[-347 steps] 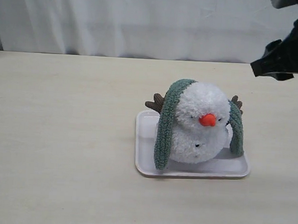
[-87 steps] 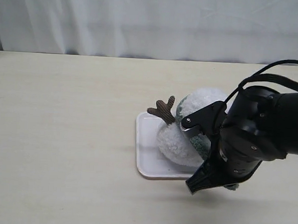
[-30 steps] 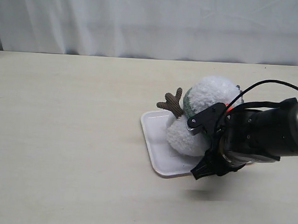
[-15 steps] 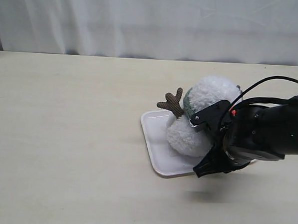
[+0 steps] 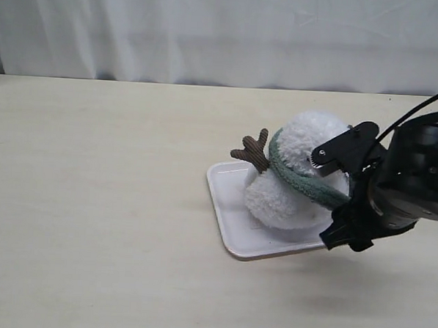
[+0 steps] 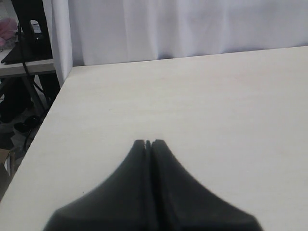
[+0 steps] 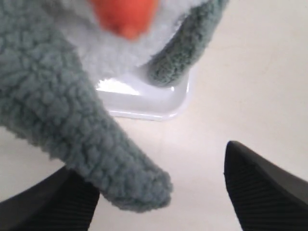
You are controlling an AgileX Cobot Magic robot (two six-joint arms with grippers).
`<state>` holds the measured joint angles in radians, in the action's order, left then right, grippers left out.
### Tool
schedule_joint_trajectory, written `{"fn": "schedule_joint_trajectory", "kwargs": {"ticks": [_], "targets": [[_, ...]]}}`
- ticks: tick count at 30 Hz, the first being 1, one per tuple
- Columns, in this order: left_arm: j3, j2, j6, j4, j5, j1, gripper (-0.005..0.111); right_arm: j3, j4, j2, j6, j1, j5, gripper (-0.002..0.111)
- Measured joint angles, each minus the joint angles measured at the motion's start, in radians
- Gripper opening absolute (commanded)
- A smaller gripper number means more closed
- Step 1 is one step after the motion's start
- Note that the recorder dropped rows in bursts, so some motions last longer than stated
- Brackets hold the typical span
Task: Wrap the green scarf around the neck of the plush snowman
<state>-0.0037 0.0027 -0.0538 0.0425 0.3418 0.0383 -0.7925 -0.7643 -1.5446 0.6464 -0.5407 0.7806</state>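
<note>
The plush snowman (image 5: 295,179) leans on the white tray (image 5: 234,216), one brown twig arm (image 5: 251,149) sticking up. The green scarf (image 5: 299,179) runs across the crease between its head and body toward my right gripper (image 5: 355,230). In the right wrist view that gripper (image 7: 159,197) is open, and a rounded scarf end (image 7: 91,139) lies loose between its fingers, resting against one of them. The orange nose (image 7: 122,14) and a second scarf end (image 7: 187,45) show beyond. My left gripper (image 6: 149,143) is shut and empty over bare table, far from the snowman.
A white curtain (image 5: 226,32) backs the table. The table's edge (image 6: 55,96) and dark stands beyond it appear in the left wrist view. The tray sits skewed under the snowman, one corner (image 7: 178,103) close to my right gripper.
My right gripper has opened and drawn back to the right, away from the snowman. The scarf strip across the snowman's front, hidden behind the arm before, is now in plain view.
</note>
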Motion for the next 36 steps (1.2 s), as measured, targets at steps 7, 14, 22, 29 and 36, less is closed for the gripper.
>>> {"fn": "schedule_joint_trajectory", "kwargs": {"ticks": [7, 14, 22, 29, 36], "targets": [[0.0, 0.0, 0.0, 0.0, 0.0, 0.0, 0.0, 0.0, -0.014, 0.083, 0.025, 0.0, 0.105, 0.068], [0.0, 0.0, 0.0, 0.0, 0.0, 0.0, 0.0, 0.0, 0.008, 0.086, 0.03, 0.0, 0.207, 0.068], [0.0, 0.0, 0.0, 0.0, 0.0, 0.0, 0.0, 0.002, 0.015, 0.086, 0.088, 0.002, 0.146, 0.068], [0.0, 0.0, 0.0, 0.0, 0.0, 0.0, 0.0, 0.122, 0.07, 0.086, 0.135, 0.21, -0.238, 0.068], [0.0, 0.0, 0.0, 0.0, 0.0, 0.0, 0.0, 0.175, 0.033, 0.062, 0.083, 0.341, -0.589, 0.068]]}}
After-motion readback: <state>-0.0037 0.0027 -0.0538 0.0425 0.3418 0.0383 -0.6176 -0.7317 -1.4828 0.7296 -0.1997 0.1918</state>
